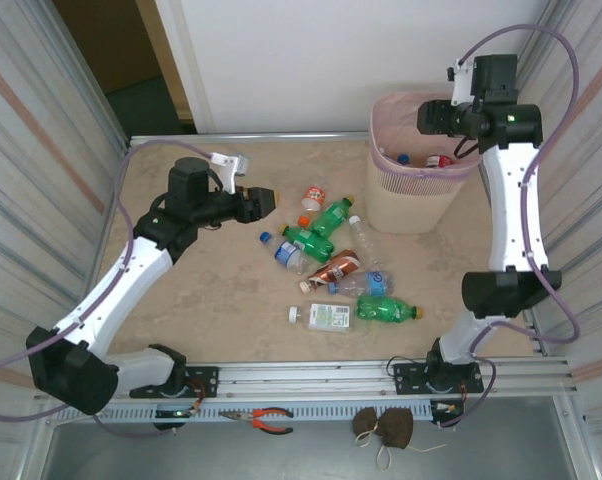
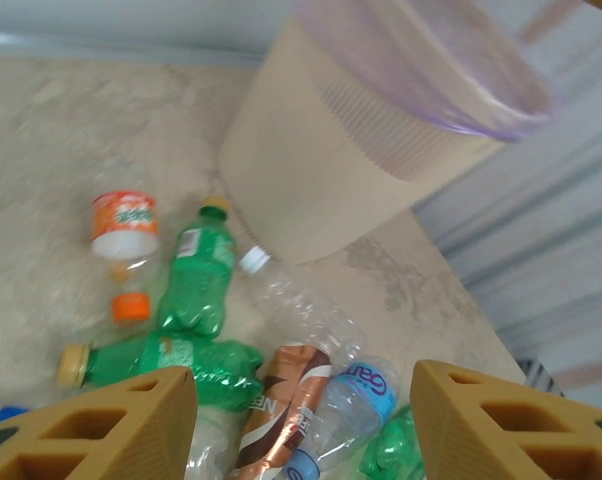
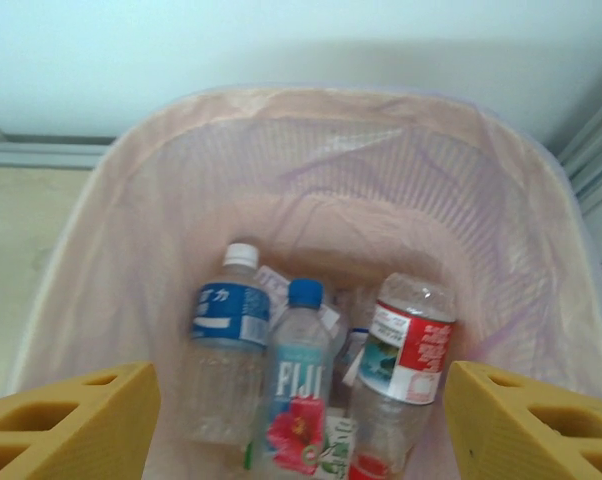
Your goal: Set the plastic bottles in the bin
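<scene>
Several plastic bottles lie in a pile mid-table: green ones [image 1: 331, 217] [image 1: 387, 311], a brown-labelled one [image 1: 333, 269], a clear blue-labelled one [image 1: 366, 284], an orange-labelled one [image 1: 313, 197] and a white-labelled one [image 1: 325, 317]. The beige bin [image 1: 413, 200] with its pink liner stands at the back right. Inside it lie a blue-labelled bottle [image 3: 225, 345], a Fiji bottle [image 3: 300, 385] and a red-labelled bottle [image 3: 405, 360]. My right gripper [image 3: 301, 425] hangs open over the bin's mouth, empty. Left of the pile, my left gripper [image 1: 269, 200] is open and empty above the table.
Orange-handled pliers [image 1: 266, 418] and a brown pouch [image 1: 385, 427] rest on the front ledge below the rail. Corrugated walls close in both sides. The table [image 1: 191, 300] is bare to the left of the pile.
</scene>
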{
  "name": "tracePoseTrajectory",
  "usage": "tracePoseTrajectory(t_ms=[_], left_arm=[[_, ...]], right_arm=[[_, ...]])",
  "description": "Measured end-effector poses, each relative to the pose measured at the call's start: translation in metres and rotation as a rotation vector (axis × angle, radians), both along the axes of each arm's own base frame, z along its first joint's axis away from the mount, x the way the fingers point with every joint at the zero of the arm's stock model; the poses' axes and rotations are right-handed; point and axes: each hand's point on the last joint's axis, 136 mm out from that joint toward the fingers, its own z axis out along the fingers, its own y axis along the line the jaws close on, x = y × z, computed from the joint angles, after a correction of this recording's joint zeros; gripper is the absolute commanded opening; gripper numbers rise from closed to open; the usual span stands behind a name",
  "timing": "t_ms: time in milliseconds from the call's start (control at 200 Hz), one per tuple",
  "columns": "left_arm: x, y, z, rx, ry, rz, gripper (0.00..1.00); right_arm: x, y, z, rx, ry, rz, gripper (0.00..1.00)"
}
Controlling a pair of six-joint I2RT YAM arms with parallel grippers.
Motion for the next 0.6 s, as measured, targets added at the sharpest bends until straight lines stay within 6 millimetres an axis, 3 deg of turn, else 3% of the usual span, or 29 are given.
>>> tracePoseTrajectory(t_ms=[150, 351, 601], left_arm=[[0.017, 0.017, -0.04, 0.009, 0.196, 0.179, 0.61], [0.033, 0.043, -0.11, 0.015, 0.478, 0.378, 0.59], [0.035, 0.048, -0.173, 0.034, 0.712, 0.493, 0.55]], right_arm=[[-0.024, 0.014, 0.008, 0.029, -0.04, 0.031, 0.73], [-0.05, 0.019, 0.005, 0.06, -0.064, 0.033, 0.73], [-0.074, 0.021, -0.005, 0.087, -0.065, 0.026, 0.71]])
